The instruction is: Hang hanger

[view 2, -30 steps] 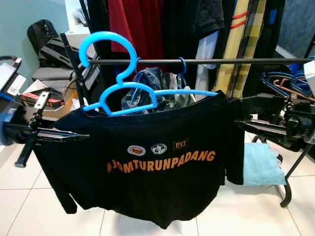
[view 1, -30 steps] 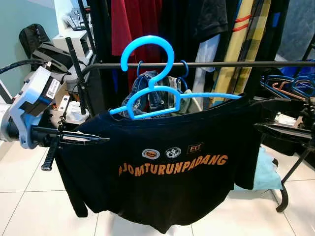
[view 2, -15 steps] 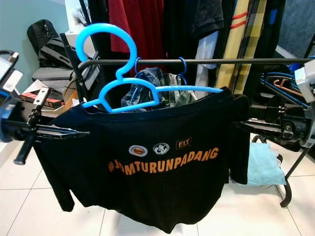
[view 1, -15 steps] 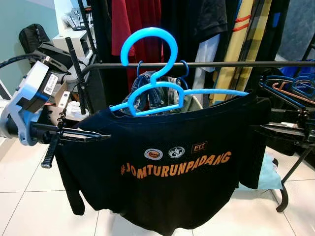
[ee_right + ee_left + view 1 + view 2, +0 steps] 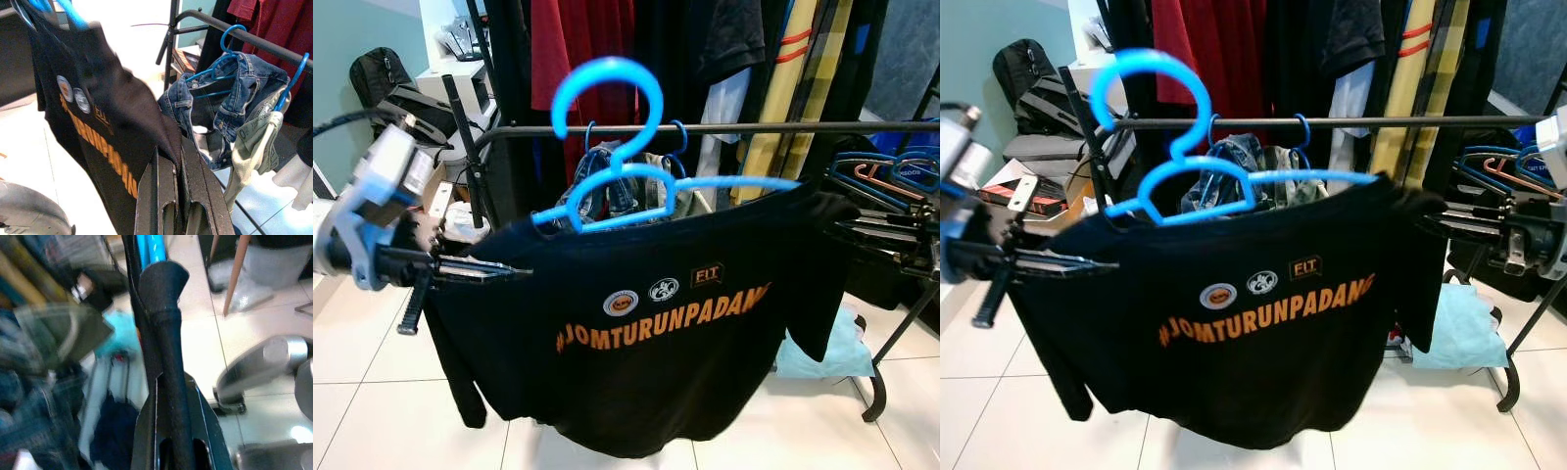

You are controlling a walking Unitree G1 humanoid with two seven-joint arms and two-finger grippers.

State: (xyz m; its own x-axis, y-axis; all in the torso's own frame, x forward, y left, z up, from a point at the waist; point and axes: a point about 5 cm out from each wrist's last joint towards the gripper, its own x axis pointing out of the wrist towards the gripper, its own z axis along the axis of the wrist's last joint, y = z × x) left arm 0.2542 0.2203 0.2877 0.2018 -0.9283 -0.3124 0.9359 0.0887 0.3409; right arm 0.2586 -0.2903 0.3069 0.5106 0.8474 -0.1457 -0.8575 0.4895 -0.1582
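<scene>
Two grippers held a black T-shirt (image 5: 656,343) stretched between them on a bright blue hanger (image 5: 617,171) in front of a crowded clothes rack. The left gripper (image 5: 499,271) had its two black fingers pressed together on the shirt's shoulder at one end; the right gripper (image 5: 1449,217) was clamped in the same way on the opposite shoulder, the cloth pinched between its fingers (image 5: 166,191) in the right wrist view. The hanger's long axis ran across from one gripper to the other, tilted so that the end near the right gripper sat higher than the end near the left. Its large round hook pointed upward, rising above the black rail (image 5: 754,127) and overlapping it in the head views; whether the hook rested on the rail could not be told. The shirt's front, printed with orange lettering and three small badges, faced the camera and hung below both grippers. Behind the hanger, a denim garment (image 5: 234,103) hung from the rail on smaller blue hangers, with dark and red clothes (image 5: 582,49) above it. Beyond the right gripper, a pale blue cloth (image 5: 1464,333) lay low near the white tiled floor (image 5: 372,392).
</scene>
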